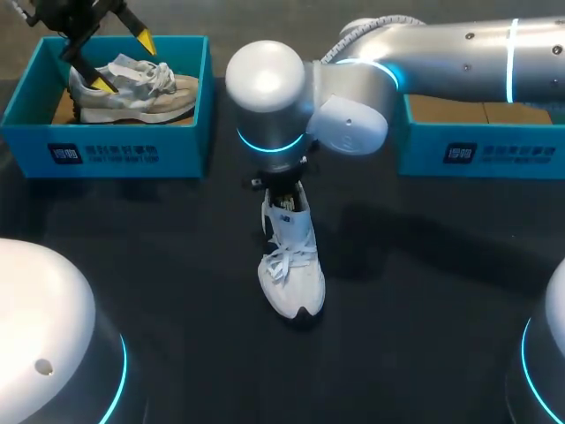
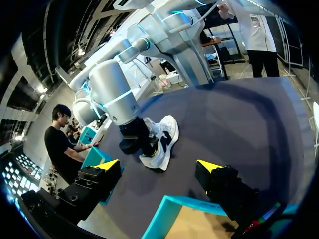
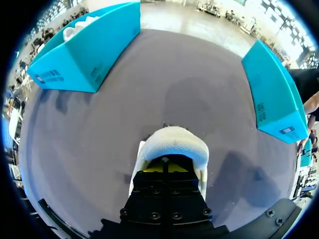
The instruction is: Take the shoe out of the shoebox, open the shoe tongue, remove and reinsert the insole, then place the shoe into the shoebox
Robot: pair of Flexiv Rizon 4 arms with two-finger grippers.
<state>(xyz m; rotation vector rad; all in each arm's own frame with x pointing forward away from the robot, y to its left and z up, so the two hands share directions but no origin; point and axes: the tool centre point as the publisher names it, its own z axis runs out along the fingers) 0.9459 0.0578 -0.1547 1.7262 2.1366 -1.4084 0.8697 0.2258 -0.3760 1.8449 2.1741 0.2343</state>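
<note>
A white shoe (image 1: 292,265) stands on the dark table at the middle, toe toward the front. My right arm reaches over from the right, and its gripper (image 1: 284,196) points down into the shoe's opening. In the right wrist view the gripper (image 3: 164,168) is shut, tips together inside the white shoe (image 3: 172,142); whether anything thin is pinched is hidden. My left gripper (image 1: 124,62) hangs open over the left shoebox (image 1: 106,146), which holds a beige shoe (image 1: 132,88). The left wrist view shows that gripper (image 2: 158,165) empty, with the white shoe (image 2: 160,144) ahead of it.
A second blue shoebox (image 1: 481,150) stands at the back right, partly covered by my right arm. Both boxes, the left (image 3: 89,55) and the right (image 3: 274,94), flank the shoe in the right wrist view. Dark bare tabletop (image 1: 424,291) surrounds the shoe.
</note>
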